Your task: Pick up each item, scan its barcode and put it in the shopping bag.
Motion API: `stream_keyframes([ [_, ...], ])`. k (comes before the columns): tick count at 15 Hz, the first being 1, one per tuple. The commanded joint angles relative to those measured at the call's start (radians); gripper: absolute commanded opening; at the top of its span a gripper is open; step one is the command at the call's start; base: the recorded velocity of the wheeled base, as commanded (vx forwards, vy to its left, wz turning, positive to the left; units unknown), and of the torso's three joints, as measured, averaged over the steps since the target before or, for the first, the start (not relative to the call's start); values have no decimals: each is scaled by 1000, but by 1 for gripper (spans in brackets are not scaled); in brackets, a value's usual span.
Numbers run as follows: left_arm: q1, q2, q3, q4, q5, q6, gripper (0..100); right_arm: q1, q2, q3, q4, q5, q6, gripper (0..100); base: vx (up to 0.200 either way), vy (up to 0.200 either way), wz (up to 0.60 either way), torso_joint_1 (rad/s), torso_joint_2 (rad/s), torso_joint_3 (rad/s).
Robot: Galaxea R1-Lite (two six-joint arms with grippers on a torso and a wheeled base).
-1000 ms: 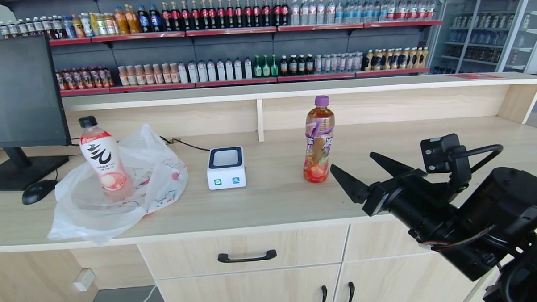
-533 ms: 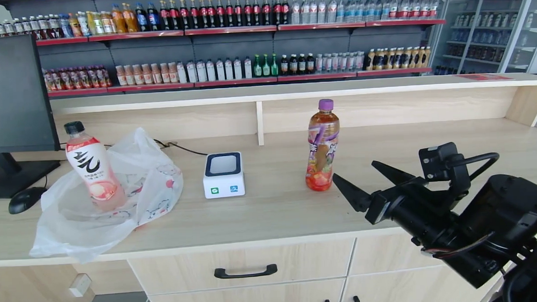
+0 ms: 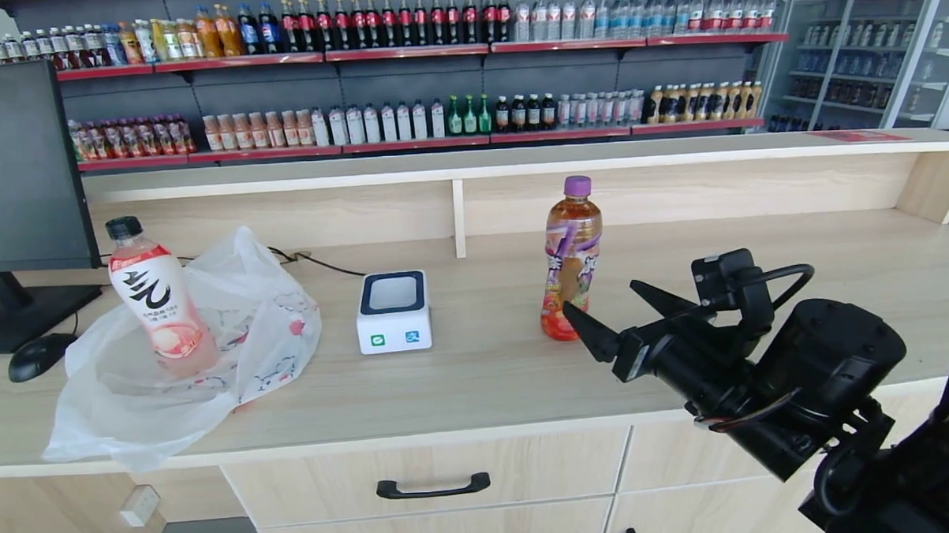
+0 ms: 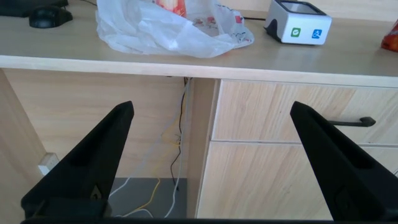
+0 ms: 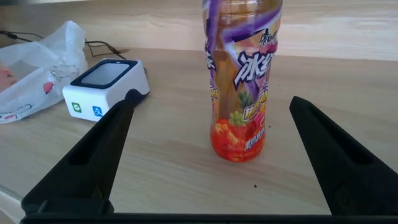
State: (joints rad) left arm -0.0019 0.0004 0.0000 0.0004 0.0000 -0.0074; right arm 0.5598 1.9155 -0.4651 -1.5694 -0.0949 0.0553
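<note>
Standing upright on the pale wooden counter [image 3: 486, 376], the amber tea bottle with purple cap [image 3: 570, 255] is at three o'clock of the white cube-shaped barcode scanner [image 3: 393, 313]. The right gripper [image 3: 603, 300] hovers at the bottle's four o'clock, jaws spread wide, gripping nothing. At the scanner's nine o'clock, a pink black-capped drink bottle [image 3: 160, 301] stands in the crumpled clear plastic shopping bag [image 3: 264, 337]. The left gripper [image 4: 211, 106] hangs below the counter edge, equally spread and empty.

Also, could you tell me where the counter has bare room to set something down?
Bare counter lies between the scanner and the purple-capped bottle, and from that bottle to the right end. The left end is crowded: shopping bag with a pink bottle, mouse, monitor.
</note>
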Motion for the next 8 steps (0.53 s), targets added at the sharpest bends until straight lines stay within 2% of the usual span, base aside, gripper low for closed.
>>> stream_keyframes([
  [1,0,0,0,0,0,0,100,9,82,-49,-1,0,-5,100,0,0,0,0,0,0],
  [5,0,0,0,-3,0,3,100,-52,181,-162,-1,0,-20,100,0,0,0,0,0,0],
  [8,0,0,0,-7,0,4,100,-55,218,-244,-1,-2,-40,100,0,0,0,0,0,0],
])
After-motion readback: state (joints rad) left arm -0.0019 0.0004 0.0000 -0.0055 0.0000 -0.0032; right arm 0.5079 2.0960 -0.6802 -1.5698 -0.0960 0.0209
